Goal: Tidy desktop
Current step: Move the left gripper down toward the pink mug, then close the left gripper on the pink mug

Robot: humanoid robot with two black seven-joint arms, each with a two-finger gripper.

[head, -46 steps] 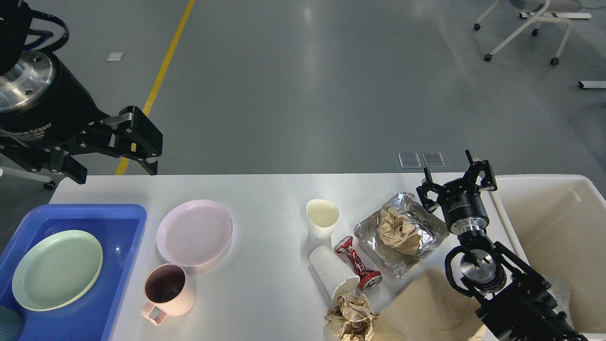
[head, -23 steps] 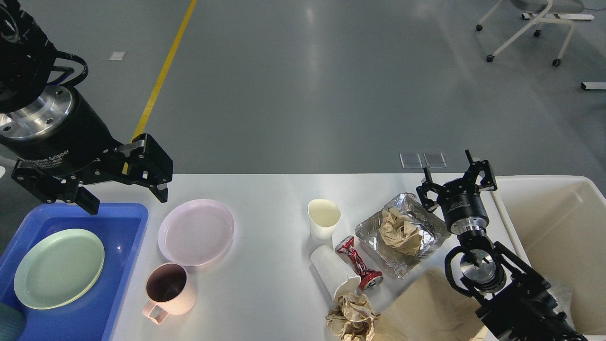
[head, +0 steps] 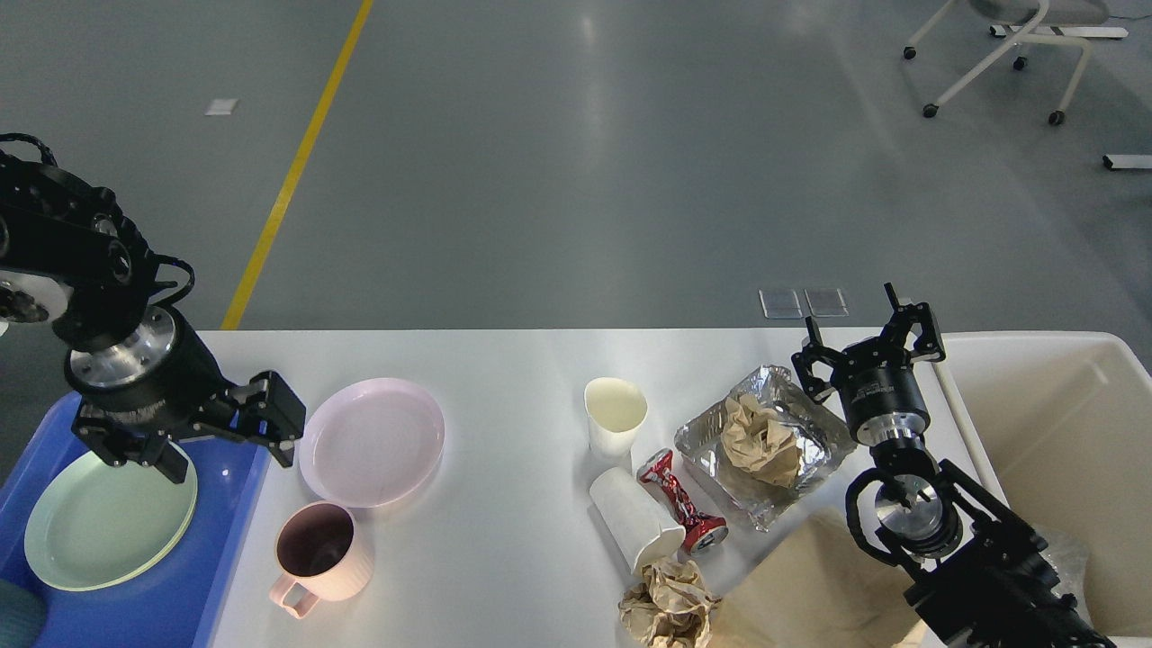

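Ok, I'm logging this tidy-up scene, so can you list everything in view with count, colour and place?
desktop: 1, white, fills the lower view
tray: 1, blue, left edge
green plate: 1, pale green, in the tray
pink plate: 1, pink, on the desktop right of the tray
mug: 1, pink, upright in front of the pink plate
paper cups: 2, cream/white; one upright, one lying, centre
crushed can: 1, red, beside the lying cup
foil tray: 1, silver, holds a brown paper wad
crumpled paper: 1, brown, front edge
brown sheet: 1, front right
bin: 1, cream, far right
chair: 1, white, top right
left claw: open, over the tray's right edge
right claw: open, by the foil tray
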